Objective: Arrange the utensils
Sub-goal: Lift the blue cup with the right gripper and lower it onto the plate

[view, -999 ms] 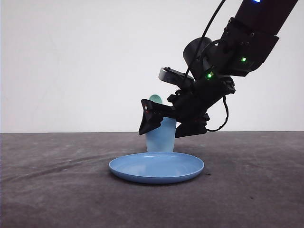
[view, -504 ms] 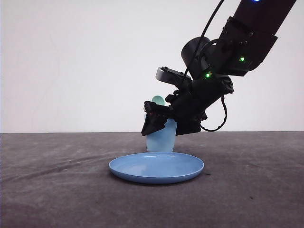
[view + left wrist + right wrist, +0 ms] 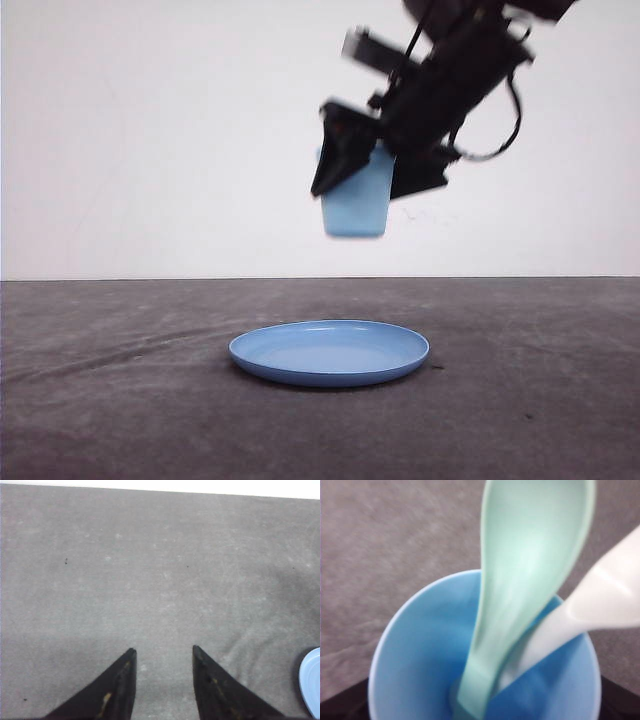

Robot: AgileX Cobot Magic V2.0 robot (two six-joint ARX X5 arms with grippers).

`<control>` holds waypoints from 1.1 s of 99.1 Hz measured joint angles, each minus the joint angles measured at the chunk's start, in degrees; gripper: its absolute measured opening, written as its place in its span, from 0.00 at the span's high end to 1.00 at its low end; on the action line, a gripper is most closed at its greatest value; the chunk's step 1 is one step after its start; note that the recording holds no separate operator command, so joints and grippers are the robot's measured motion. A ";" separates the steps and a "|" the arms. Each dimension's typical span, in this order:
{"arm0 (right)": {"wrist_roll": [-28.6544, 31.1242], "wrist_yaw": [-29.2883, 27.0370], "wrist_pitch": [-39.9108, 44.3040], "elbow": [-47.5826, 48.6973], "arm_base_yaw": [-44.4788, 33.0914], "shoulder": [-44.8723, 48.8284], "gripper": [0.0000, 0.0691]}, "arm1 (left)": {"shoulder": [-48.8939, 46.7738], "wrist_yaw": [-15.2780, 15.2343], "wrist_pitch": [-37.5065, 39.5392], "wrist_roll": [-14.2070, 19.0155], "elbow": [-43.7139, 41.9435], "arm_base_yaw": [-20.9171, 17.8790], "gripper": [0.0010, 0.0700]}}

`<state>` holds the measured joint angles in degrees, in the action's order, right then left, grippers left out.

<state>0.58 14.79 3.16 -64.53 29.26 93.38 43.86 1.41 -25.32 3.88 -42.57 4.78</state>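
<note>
The mint-green spoon (image 3: 530,555) and the white fork (image 3: 600,600) stand together inside the light blue cup (image 3: 420,665), handles down. My right gripper (image 3: 372,178) is shut on the cup (image 3: 355,205), one finger on each side, and holds it high in the air above the far side of the round blue plate (image 3: 330,355). The cup hangs nearly upright. My left gripper (image 3: 162,651) is open over bare grey table with nothing between its fingers.
The plate lies alone on the grey table (image 3: 120,400) near the middle, and its rim (image 3: 312,680) shows at the edge of the left wrist view. A white wall (image 3: 150,130) closes off the back.
The right gripper has risen quickly, taking the cup with the spoon and fork up from the table behind the plate into the air. The plate has stayed put.
</note>
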 joint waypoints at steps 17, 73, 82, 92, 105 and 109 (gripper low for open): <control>-0.22 -1.57 -0.98 8.04 2.05 -8.68 0.31 | 0.00 0.00 0.00 -0.02 0.00 0.00 0.73; -0.15 -2.93 -18.80 28.06 9.35 -15.45 0.31 | 0.00 0.00 0.00 -0.02 0.00 0.00 0.73; -0.15 -2.93 -22.49 28.06 9.81 -12.85 0.31 | 0.00 0.00 0.00 -0.02 0.00 0.00 0.73; -0.15 -2.93 -26.84 28.06 10.19 -9.55 0.31 | 0.00 0.00 0.00 -0.02 0.00 0.00 0.73; -0.15 -3.02 -31.32 28.06 10.16 -4.96 0.31 | 0.00 0.00 0.02 -0.02 0.00 0.00 0.73; -0.15 -3.15 -32.04 28.06 10.14 -3.89 0.31 | 0.00 0.00 0.00 -0.02 0.00 0.00 0.73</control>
<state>0.43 11.64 -28.88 -36.47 39.40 89.49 43.86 1.41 -25.32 3.86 -42.57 4.78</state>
